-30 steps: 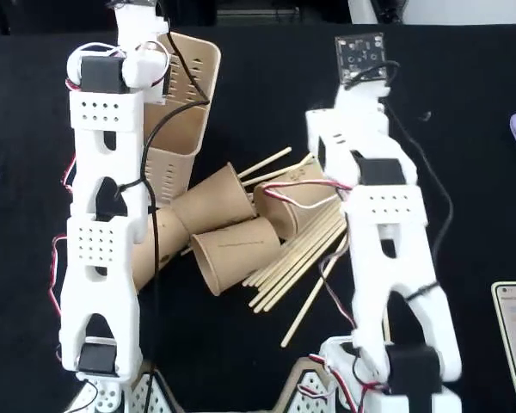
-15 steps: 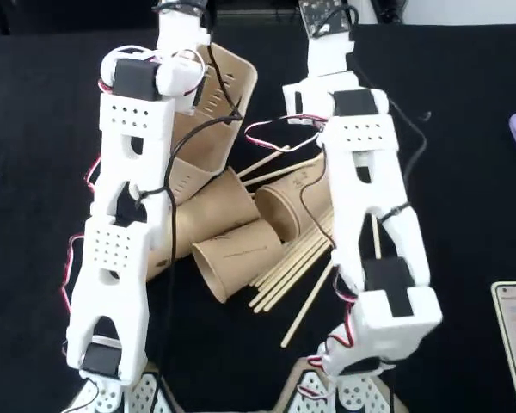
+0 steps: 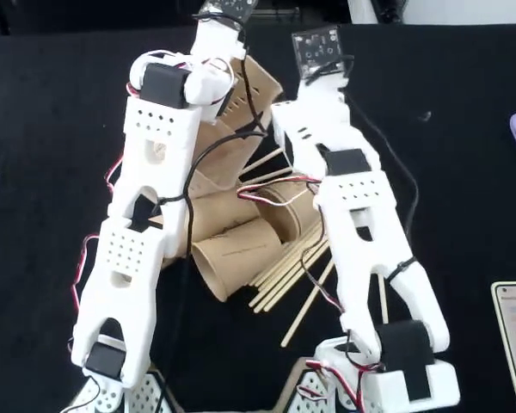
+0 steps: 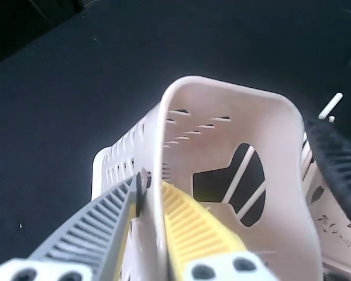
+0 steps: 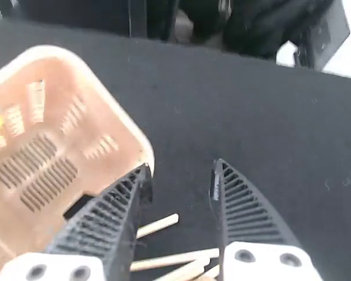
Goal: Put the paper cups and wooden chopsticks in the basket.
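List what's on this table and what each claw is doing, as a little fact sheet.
Basket: beige, slotted walls, tilted
Paper cups: on their sides on the black table, outside the basket
Wooden chopsticks: loose pile beside the cups
Left gripper: shut on the basket's wall
Right gripper: open, above chopstick ends beside the basket

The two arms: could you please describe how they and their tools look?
Both the left arm and the right arm are white, blocky shells with dotted hole grids, black motors and loose red, black and white wires. The left tool has one grey and one yellow ribbed finger; the right tool has two black ribbed, pointed fingers.
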`<act>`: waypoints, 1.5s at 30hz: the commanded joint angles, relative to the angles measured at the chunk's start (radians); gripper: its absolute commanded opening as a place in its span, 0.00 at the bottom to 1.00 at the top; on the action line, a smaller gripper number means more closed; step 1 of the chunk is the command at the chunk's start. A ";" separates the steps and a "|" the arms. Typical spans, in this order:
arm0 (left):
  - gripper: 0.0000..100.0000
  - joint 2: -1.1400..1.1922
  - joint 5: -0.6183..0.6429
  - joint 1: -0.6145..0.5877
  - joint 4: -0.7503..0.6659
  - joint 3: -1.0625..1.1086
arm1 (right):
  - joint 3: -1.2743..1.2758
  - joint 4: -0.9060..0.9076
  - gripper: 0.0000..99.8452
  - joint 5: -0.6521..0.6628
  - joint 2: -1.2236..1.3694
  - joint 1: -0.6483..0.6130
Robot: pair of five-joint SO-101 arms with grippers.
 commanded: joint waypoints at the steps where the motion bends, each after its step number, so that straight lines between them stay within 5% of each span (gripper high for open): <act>1: 0.03 -0.023 0.000 0.042 0.015 -0.008 | -0.024 -0.048 0.17 -0.009 -0.028 -0.002; 14: 0.03 -0.021 0.002 0.081 0.015 -0.001 | -0.246 -0.012 0.10 0.000 0.248 0.008; 17: 0.03 -0.021 0.002 0.082 0.015 -0.001 | -0.246 0.009 0.01 0.000 0.245 0.017; 30: 0.06 -0.029 0.005 -0.027 -0.002 -0.085 | -0.099 0.009 0.01 -0.066 0.042 0.048; 36: 0.24 -0.086 0.167 -0.038 -0.009 -0.082 | 0.056 -0.054 0.01 -0.063 -0.099 0.054; 45: 0.24 -0.203 0.374 -0.166 -0.011 -0.084 | 0.179 -0.226 0.01 -0.071 -0.097 0.068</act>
